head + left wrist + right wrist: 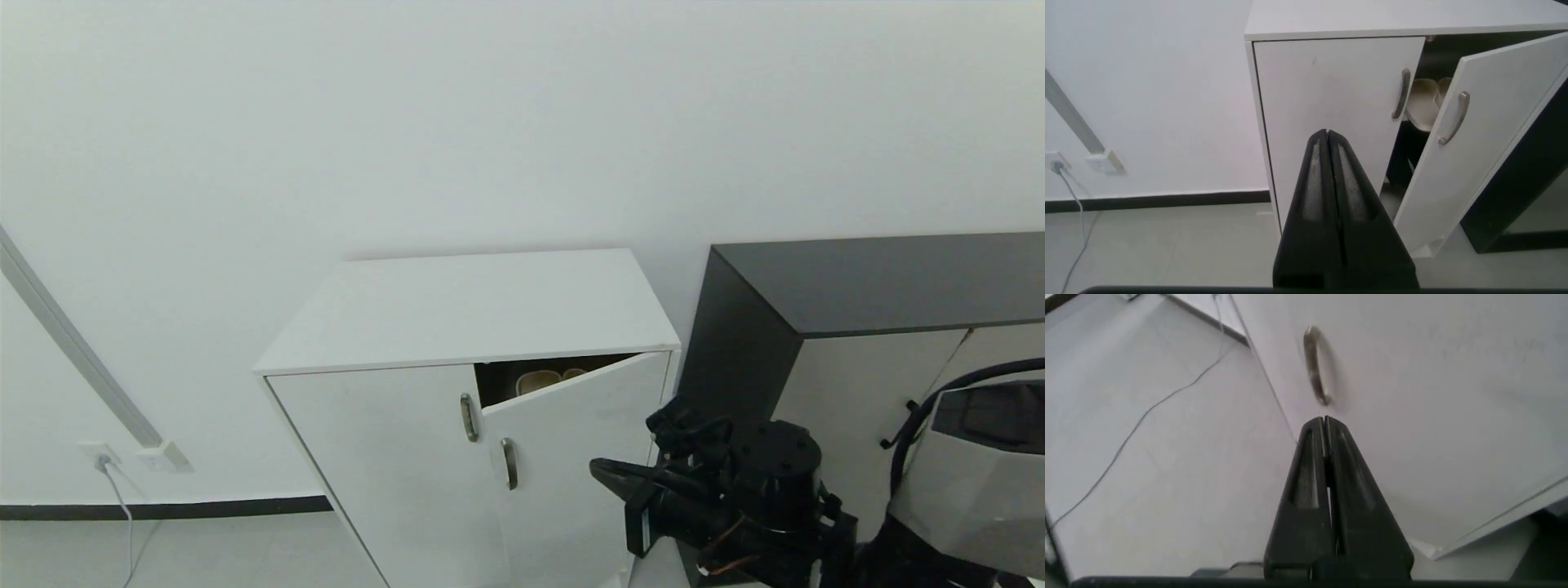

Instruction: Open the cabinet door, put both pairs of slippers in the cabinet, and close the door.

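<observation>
Right end effector pinched near door; slippers inside

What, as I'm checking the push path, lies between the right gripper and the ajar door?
Nothing: in the right wrist view the shut right gripper points at the bare door face beside its handle.

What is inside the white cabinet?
Beige slippers, high up, show through the gap; the left door and the half-open right door cover most of the rest.

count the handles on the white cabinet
2. The left handle sits on the shut left door; the right handle sits on the right door, which stands ajar.
</observation>
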